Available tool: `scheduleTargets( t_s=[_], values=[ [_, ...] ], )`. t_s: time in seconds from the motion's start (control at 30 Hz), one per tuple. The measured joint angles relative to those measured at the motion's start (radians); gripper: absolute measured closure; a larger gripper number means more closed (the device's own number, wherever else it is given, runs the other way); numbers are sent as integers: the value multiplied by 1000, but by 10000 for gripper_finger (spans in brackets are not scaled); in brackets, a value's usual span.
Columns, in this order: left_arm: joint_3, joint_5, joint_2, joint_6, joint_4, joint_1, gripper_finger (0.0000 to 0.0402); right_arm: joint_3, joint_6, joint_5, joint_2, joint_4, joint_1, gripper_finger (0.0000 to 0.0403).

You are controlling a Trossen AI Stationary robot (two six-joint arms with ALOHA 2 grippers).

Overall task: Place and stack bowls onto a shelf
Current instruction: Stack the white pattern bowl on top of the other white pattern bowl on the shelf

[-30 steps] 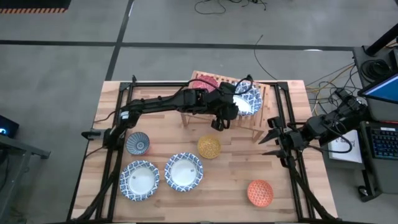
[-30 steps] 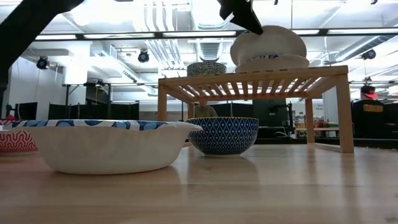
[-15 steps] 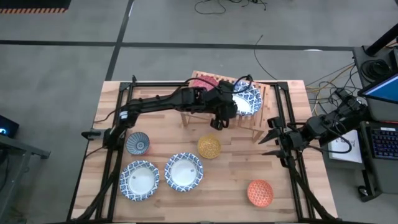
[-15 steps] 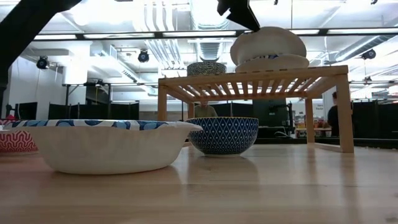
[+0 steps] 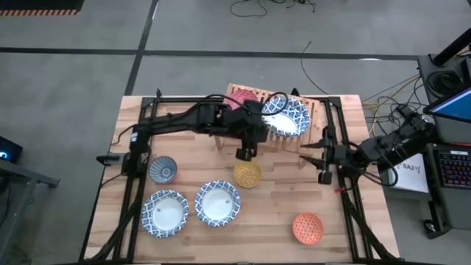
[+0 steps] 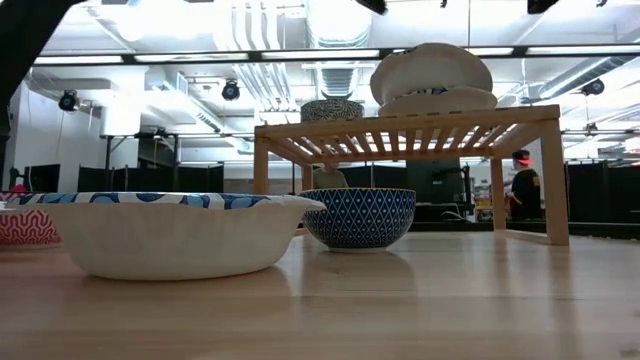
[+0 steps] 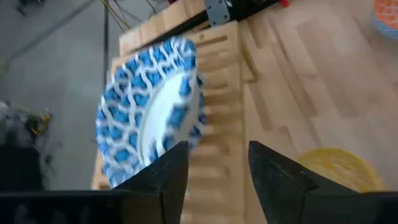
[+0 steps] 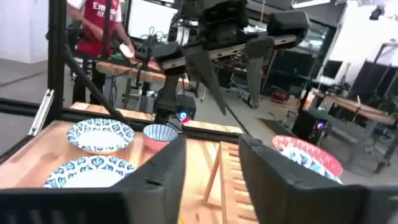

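The shelf stands at the table's far middle. On it sit a pink-red bowl and two wide blue-and-white bowls. The upper wide bowl leans tilted on the rim of the lower one. My left gripper is open and hangs off the shelf's near left corner, above the yellow bowl. In the left wrist view the tilted bowl lies beyond its left finger. My right gripper is open just right of the shelf.
On the table lie a small blue-patterned bowl, two wide blue-and-white bowls near the front left, and an orange bowl near the front right. People stand in the room behind.
My left gripper has drawn back from over the stacked wide bowls toward the table's near left and risen almost out of the low view. The tilted bowl has stayed where it was. My right gripper has moved a little left, toward the shelf.
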Motion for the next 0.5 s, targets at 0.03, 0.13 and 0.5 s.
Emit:
scheduleTargets(
  t_s=[0.03, 0.13, 0.5],
  values=[
    [0, 0, -10, -25, -24, -4, 260, 13, -8, 0, 21, -1, 0, 292],
    [-12, 0, -42, -85, -80, -14, 281, 57, -2, 2, 90, -3, 0, 347],
    [-405, -1, -286, -177, 110, -70, 340, 194, -15, 229, 361, -8, -40, 394]
  ],
)
